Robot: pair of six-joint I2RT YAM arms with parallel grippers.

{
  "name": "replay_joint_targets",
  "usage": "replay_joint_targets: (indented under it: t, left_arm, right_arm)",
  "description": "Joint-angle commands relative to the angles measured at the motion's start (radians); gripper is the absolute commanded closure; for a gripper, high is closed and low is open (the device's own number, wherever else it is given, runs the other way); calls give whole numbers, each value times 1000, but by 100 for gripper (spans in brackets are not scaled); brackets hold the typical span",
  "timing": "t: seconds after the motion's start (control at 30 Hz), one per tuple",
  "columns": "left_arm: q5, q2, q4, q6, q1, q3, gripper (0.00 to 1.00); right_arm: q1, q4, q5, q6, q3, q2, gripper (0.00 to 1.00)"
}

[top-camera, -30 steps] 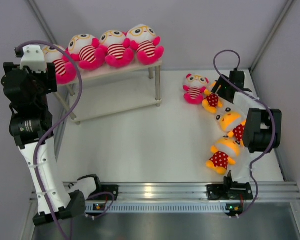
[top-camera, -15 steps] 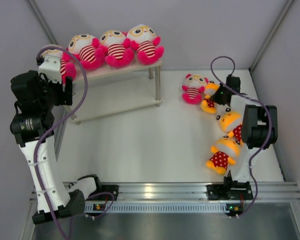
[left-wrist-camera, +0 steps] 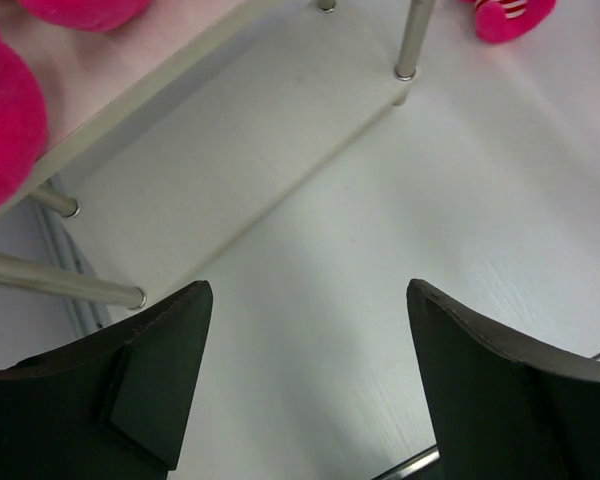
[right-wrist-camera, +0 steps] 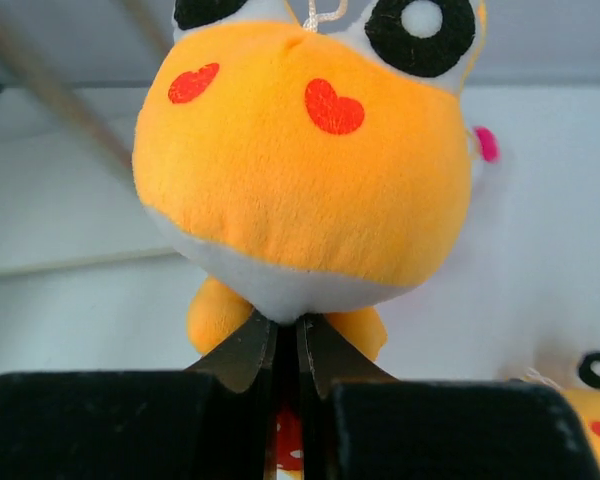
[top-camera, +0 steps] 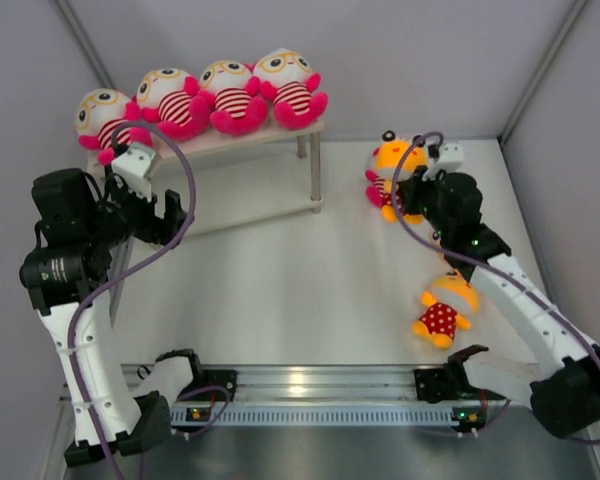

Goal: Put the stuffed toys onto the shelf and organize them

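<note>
At the far right of the table [top-camera: 300,290], my right jaws are clamped on the body of an orange toy [top-camera: 390,158] just below its head, holding it upright. A striped toy [top-camera: 376,190] lies on the table just beside it, largely hidden by it in the top view. A second orange toy [top-camera: 441,312], in a red dotted outfit, sits on the table closer to the near edge, well apart from the held one. Over on the left, my left jaws stand wide apart with nothing between them, hanging above the table beside the shelf [top-camera: 242,205], near a corner of its lower board. Four more striped toys [top-camera: 230,95] sit shoulder to shoulder along the shelf's top board, the leftmost at its left end.
</note>
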Motion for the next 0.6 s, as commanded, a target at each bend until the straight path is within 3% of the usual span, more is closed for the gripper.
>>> replay_joint_targets:
  t: [0.0, 0.03, 0.17, 0.33, 0.57]
  left_arm:
    - [122, -28, -44, 25, -9, -40, 13]
    - [139, -39, -44, 27, -14, -56, 12]
    - [202, -59, -50, 52, -24, -116, 5]
    - [342, -65, -50, 49, -29, -143, 2]
    - [406, -85, -50, 39, -29, -146, 2]
  right_arm:
    - [186, 74, 30, -199, -102, -120, 100]
    - [296, 103, 13, -228, -127, -149, 100]
    - [534, 296, -16, -286, -207, -243, 100]
    - [766, 404, 76, -331, -92, -73, 100]
    - [860, 492, -25, -343, 60, 164, 100]
